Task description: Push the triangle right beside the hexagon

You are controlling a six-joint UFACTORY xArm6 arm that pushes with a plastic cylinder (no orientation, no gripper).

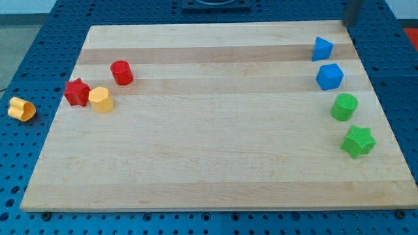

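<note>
So the thing to move is the small blue triangular plastic block (322, 48), sitting way up near the top right corner of the wooden board (209, 163). The target, the yellow hexagonal plastic block (100, 99), is clear across by the left edge, touching the red star-shaped block (77, 92), with a red cylinder (121, 72) just above and to the right of them.

My tip (350, 23) looks like the dark blurry rod at the top right corner, just off the board's edge, above and to the right of the triangle. It's bare and not touching any block, and since it's blurred I can't say exactly where its end sits.

That's the key bit, I think: the triangle lies left and slightly below the tip, and the hexagon is far left and lower still, so the tip is already roughly on the correct side for one long leftward shove.

Below the triangle, down the right edge: blue cube-ish block (330, 76), green cylinder (343, 106), green star (358, 141). A yellow piece (21, 109) lies off the board on the left.
</note>
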